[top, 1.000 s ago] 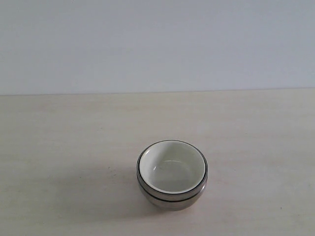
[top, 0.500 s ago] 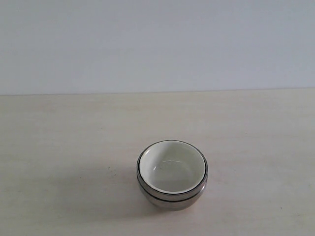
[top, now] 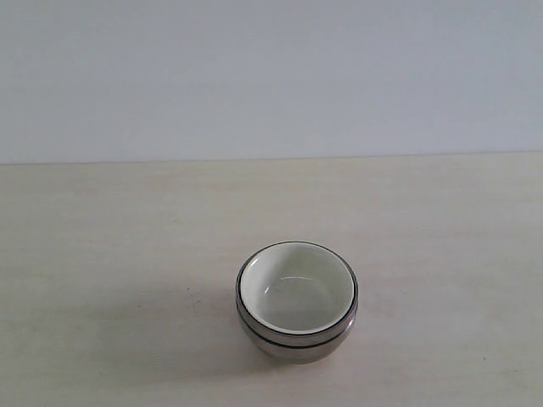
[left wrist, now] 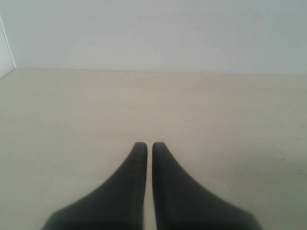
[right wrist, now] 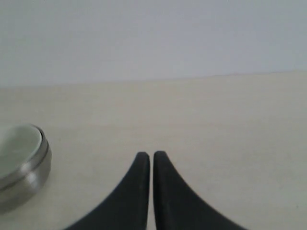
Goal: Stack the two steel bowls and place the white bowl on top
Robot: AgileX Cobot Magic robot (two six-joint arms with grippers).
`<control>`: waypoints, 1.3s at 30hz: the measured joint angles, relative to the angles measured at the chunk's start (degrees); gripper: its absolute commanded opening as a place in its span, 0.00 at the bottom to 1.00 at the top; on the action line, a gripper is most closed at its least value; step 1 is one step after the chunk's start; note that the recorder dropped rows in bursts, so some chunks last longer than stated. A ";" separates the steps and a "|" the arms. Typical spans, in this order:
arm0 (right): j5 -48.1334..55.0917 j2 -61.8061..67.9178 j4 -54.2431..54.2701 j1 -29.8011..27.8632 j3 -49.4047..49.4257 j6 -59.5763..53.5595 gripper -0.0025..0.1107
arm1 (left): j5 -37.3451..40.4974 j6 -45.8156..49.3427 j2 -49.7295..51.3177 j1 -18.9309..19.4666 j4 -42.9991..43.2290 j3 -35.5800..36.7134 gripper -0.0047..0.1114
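Note:
The two steel bowls [top: 297, 343] stand nested one inside the other on the table, front centre in the exterior view, a dark seam between their rims. The white bowl [top: 295, 288] sits inside the upper steel one. The right wrist view catches the stack [right wrist: 21, 165] at the picture's edge, well off to the side of my right gripper [right wrist: 151, 155], which is shut and empty. My left gripper [left wrist: 149, 145] is also shut with nothing in it, over bare table; no bowl shows in its view. Neither gripper appears in the exterior view.
The pale wooden table [top: 127, 220] runs back to a plain white wall [top: 271, 76]. A white wall corner [left wrist: 5, 52] shows at the edge of the left wrist view.

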 measured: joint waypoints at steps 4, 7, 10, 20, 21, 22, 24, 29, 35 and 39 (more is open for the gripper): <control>5.53 0.00 -0.09 0.00 0.09 -2.24 0.02 | 0.00 0.00 0.00 0.00 0.00 0.00 0.07; 6.18 0.00 -0.09 0.00 0.09 -2.24 0.02 | 0.00 0.00 0.00 0.00 0.00 0.00 0.07; 6.40 0.00 -0.09 0.00 0.09 -2.24 0.02 | 0.00 0.00 0.00 0.00 0.00 0.00 0.07; 6.40 0.00 -0.09 0.00 0.09 -2.24 0.02 | 0.00 0.00 0.00 0.00 0.00 0.00 0.07; 6.40 0.00 -0.09 0.00 0.09 -2.24 0.02 | 0.00 0.00 0.00 0.00 0.00 0.00 0.07; 6.40 0.00 -0.09 0.00 0.09 -2.24 0.02 | 0.00 0.00 0.00 0.00 0.00 0.00 0.07; 6.40 0.00 -0.09 0.00 0.09 -2.24 0.02 | 0.00 0.00 0.00 0.00 0.00 0.00 0.07; 6.40 0.00 -0.09 0.00 0.09 -2.24 0.02 | 0.00 0.00 0.00 0.00 0.00 0.00 0.07; 6.40 0.00 -0.09 0.00 0.09 -2.24 0.02 | 0.00 0.00 0.00 0.00 0.00 0.00 0.07; 6.40 0.00 -0.09 0.00 0.09 -2.24 0.02 | 0.00 0.00 0.00 0.00 0.00 0.00 0.07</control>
